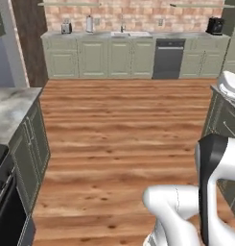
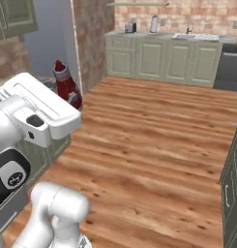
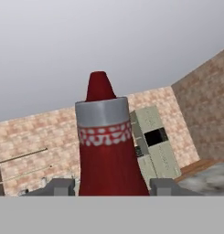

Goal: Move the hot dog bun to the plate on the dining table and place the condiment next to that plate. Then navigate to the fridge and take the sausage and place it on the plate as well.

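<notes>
- In the hand view, our gripper pinches the condiment low on its red body, one finger on each side.
- We judge the bottle light and stiff, but smooth and narrowing upward, so the wide lower part is the safer hold.
- In the right base view the condiment is carried upright beside the hand.
- Far behind, the green cabinets stand along the brick wall.

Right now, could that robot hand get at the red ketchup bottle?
Yes, it seems to have it already: in the hand view the condiment stands between the gripper fingertips, one on each side, and it rides beside the hand in the right base view. Nothing blocks it.
</notes>
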### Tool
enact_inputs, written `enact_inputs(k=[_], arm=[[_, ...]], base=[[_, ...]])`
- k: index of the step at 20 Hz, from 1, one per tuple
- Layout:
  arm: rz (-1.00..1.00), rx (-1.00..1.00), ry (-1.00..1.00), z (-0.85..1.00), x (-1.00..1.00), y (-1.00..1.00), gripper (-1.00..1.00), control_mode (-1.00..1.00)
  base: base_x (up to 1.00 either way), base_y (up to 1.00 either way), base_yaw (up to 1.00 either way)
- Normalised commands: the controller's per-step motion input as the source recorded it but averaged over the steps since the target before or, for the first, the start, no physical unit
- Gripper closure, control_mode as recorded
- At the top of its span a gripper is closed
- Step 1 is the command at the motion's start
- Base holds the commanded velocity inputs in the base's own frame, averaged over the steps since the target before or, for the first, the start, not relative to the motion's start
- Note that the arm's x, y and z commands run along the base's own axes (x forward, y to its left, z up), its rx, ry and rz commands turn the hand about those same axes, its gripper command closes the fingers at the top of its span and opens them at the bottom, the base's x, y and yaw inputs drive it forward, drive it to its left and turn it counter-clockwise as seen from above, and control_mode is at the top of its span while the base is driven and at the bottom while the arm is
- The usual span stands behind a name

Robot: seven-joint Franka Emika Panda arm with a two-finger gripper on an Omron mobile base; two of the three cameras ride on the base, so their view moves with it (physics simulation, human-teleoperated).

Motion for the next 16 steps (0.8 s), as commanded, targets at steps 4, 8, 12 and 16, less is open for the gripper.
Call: enact_inputs(k=[4,8,12,16], arm=[[0.00,0.00,0.00,0.00,0.00,0.00,1.00,1.00],[0.00,0.00,0.00,0.00,0.00,0.00,1.00,1.00],[0.00,0.00,0.00,0.00,0.00,0.00,1.00,1.00],[0.00,0.00,0.00,0.00,0.00,0.00,1.00,1.00]], base=[[1.00,0.10,-0.45],[1.00,0.43,-0.50],[1.00,0.61,-0.52],[1.00,0.65,-0.51]])
